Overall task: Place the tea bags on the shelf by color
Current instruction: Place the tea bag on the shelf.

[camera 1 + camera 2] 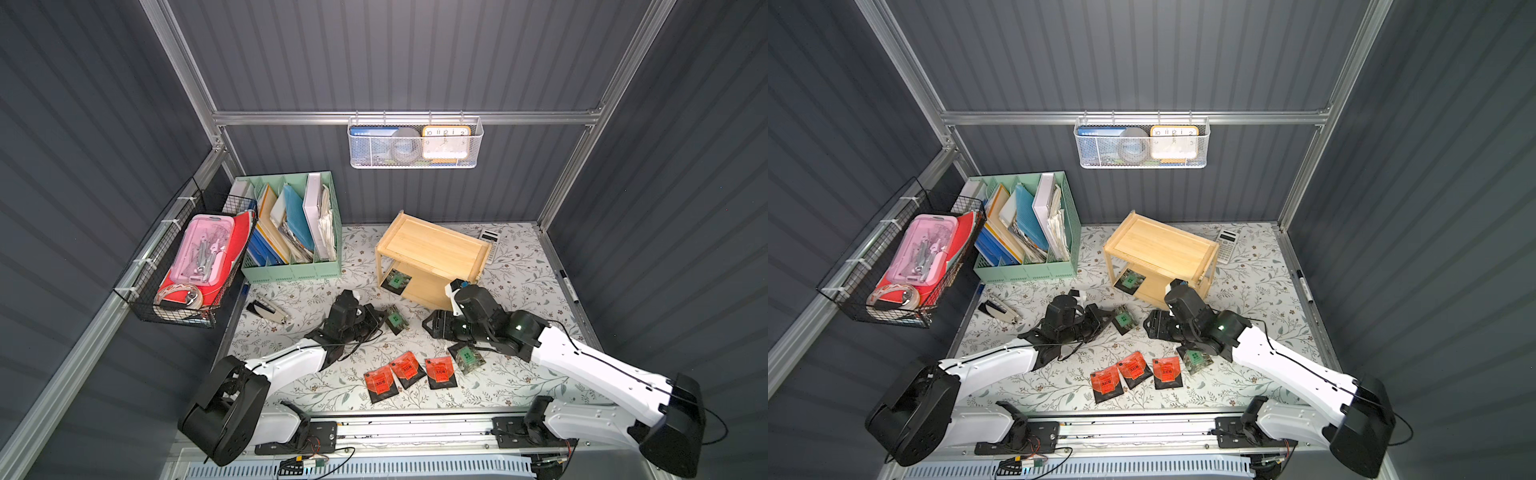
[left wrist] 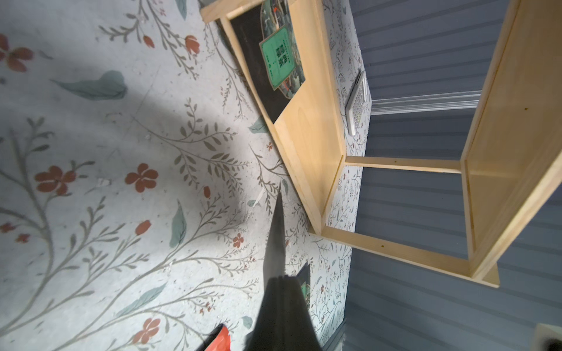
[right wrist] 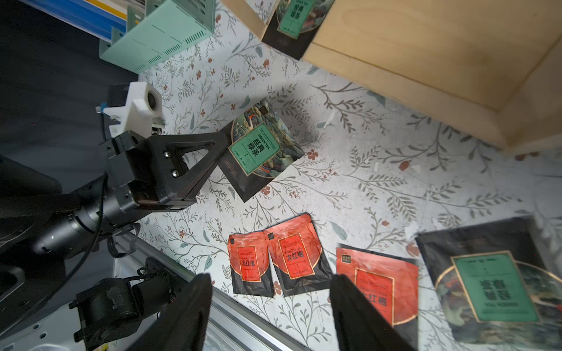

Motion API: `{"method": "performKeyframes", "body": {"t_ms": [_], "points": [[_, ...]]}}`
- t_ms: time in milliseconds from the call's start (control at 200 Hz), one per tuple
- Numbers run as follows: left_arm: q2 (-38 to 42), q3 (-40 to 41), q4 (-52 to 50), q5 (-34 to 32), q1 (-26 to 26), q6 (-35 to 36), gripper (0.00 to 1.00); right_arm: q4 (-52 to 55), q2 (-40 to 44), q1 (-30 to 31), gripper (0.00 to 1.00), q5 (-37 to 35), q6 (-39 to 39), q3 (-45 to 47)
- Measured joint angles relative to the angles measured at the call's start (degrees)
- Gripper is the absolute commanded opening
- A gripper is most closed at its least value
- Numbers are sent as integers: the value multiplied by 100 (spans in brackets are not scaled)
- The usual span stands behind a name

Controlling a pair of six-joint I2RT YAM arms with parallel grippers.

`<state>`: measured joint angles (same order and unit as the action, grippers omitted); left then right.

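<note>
Tea bags, six small flat square black sachets, are split between table and rack. One green-labelled sachet (image 1: 397,281) lies at the open front corner of the lower board of the small two-tier light-wood shelf (image 1: 432,245), with a corner poking past the edge. The upper board carries nothing.

A second green-labelled sachet (image 3: 261,149) is pinched by one corner in the left gripper (image 3: 225,149), whose jaws are clamped tight on it. It hangs tilted, low over the floral table cover (image 1: 291,374) just in front of the shelf; whether its lower corner touches the cover I cannot tell. The corner grip, I judge, leaves most of the sachet free to slide onto the lower board beside its match.

The third green sachet (image 1: 467,357) lies flat on the table, partly under the right arm. Beside it, three red-orange-labelled sachets (image 1: 405,370) lie in a row near the front edge, two of them touching. These look meant for the bare upper board. The right gripper (image 3: 270,282) hangs over them, jaws spread wide with nothing between.

Further out, the mint-green plastic file organizer (image 1: 291,266) holds upright folders and papers. The black wire basket (image 1: 141,291) on the side wall holds a pink plastic case and red items, and the white mesh basket (image 1: 411,164) on the back rail holds an orange-rimmed clock and a grey tape roll.
</note>
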<state>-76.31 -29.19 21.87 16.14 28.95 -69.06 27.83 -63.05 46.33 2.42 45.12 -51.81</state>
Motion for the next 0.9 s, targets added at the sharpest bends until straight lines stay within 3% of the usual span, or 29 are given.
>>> {"method": "performKeyframes", "body": {"t_ms": [405,900], "points": [[-955,-778,634,-184,219,-243,0,769,1213,-11,75,-938,-284,173],[-2448,-1722,1375,-599,533,-728,0,1836,2052,-74,77,-1495,-820,24]]}}
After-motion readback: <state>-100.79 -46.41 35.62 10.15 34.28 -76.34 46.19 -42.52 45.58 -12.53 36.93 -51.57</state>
